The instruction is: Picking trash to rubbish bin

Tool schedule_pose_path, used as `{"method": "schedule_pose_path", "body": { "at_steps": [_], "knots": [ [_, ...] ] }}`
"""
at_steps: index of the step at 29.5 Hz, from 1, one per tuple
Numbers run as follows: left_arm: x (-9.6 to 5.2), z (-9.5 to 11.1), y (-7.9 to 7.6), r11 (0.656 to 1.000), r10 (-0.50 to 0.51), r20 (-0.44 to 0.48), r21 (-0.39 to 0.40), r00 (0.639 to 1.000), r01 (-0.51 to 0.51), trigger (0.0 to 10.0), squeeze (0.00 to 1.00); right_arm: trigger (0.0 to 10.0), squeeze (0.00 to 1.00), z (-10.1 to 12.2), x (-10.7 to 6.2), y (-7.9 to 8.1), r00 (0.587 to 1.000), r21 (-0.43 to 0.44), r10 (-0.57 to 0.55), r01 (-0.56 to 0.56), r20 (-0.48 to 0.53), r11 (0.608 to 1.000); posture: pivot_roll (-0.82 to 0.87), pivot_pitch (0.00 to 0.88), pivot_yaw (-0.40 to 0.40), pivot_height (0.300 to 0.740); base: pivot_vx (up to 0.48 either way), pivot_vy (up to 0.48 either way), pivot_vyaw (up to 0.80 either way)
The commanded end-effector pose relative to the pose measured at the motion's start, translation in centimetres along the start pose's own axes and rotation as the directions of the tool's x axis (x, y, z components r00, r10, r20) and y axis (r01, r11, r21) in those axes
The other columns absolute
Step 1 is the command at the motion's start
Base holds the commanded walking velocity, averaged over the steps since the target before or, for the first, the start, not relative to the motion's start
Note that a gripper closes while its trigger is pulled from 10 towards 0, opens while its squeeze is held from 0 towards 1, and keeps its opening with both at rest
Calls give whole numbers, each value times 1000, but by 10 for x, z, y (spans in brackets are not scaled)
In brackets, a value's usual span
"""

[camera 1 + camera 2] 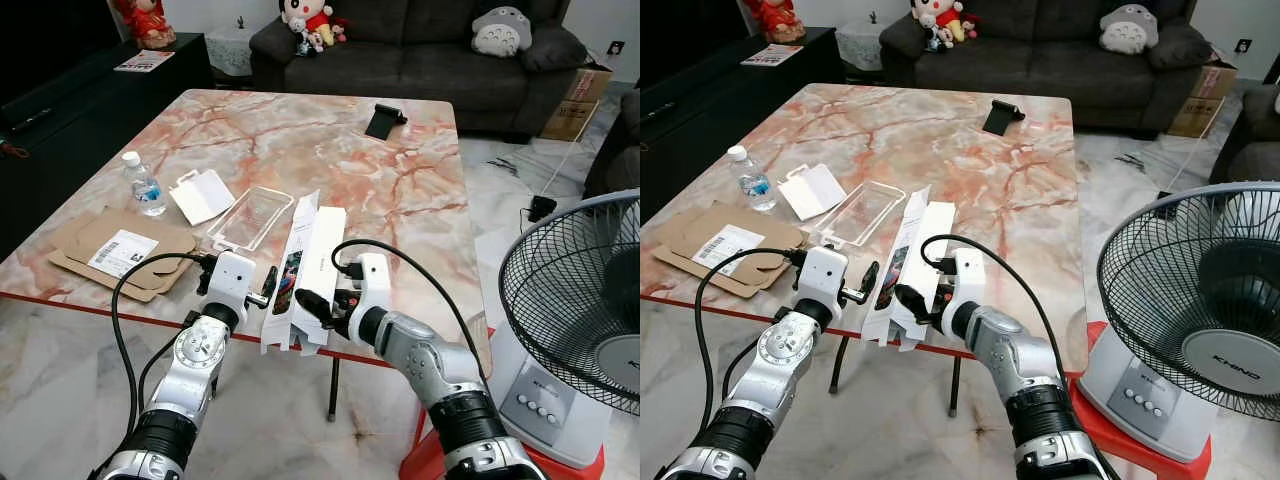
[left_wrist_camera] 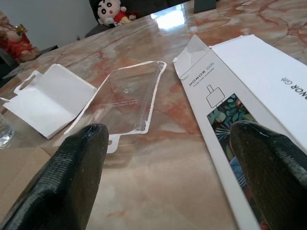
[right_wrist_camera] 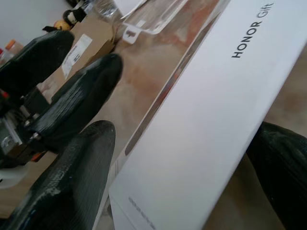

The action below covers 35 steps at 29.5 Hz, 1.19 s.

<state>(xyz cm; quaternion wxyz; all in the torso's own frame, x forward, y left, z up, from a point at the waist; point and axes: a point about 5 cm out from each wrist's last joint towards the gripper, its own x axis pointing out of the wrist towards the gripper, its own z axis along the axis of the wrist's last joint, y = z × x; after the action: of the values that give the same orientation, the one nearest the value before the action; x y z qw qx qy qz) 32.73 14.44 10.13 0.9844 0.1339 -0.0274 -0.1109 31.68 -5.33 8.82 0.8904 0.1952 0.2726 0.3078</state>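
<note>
Two grippers work at the near edge of the marble table (image 1: 400,160), where the trash lies: a long white box (image 1: 318,262) printed "HONOR Gift" and, touching its left side, a flattened sleeve (image 1: 290,275) with a dark patterned window. The right gripper (image 1: 312,307) reaches in from the right with its fingers spread wide on either side of the white box at its near end (in the right wrist view one black finger (image 3: 72,182) sits on one side of the box and the other at the far corner of the frame). The left gripper (image 1: 268,282) hovers just left of the sleeve, its fingers (image 2: 72,167) also held apart with nothing between them; its wrist view looks across the littered marble. Beyond it lie a clear plastic tray (image 1: 250,217) and a white card insert (image 1: 203,195), just beside each other. Further left are a small water bottle (image 1: 145,186) standing upright and flat brown cardboard mailers (image 1: 120,250) with a shipping label. A black phone stand (image 1: 382,120) sits well apart toward the far edge. On a red stool to the right stands a fan (image 1: 580,300), and a dark sofa (image 1: 420,50) with soft toys lies behind the table.
</note>
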Motion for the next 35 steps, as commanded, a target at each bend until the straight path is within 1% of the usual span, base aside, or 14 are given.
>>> {"method": "schedule_pose_path", "body": {
  "at_steps": [1,12,13,21,25,29,35],
  "knots": [
    [1,6,0,1000,2,30,6,1000,-2,10000,0,10000,0,-2,2,3,1000,-4,9,-9,-13,1000,20,7,37,740,0,0,0],
    [0,4,-2,1000,7,31,-2,1000,-7,10000,0,10000,0,-7,7,11,998,9,51,-50,-34,999,21,14,30,740,0,0,0],
    [0,5,-3,1000,7,31,-3,1000,-7,10000,0,0,0,-7,7,11,998,11,51,-51,-35,999,22,19,28,740,0,0,0],
    [1,5,-4,1000,9,31,-7,999,-8,10000,0,0,0,-7,8,11,997,32,64,-63,-31,998,17,27,26,740,0,0,0],
    [1,6,-5,1000,10,34,-8,999,-10,10000,0,0,0,-8,8,9,998,66,59,-57,-24,996,18,31,25,740,0,0,0],
    [2,7,-8,1000,5,36,-9,999,-5,10000,0,0,0,-8,8,8,998,73,53,-51,-20,996,17,35,24,740,0,0,0],
    [2,7,-8,1000,5,35,-7,999,-5,10000,0,0,0,-7,8,8,998,95,60,-59,-5,994,16,37,25,740,0,0,0]
  ]
}}
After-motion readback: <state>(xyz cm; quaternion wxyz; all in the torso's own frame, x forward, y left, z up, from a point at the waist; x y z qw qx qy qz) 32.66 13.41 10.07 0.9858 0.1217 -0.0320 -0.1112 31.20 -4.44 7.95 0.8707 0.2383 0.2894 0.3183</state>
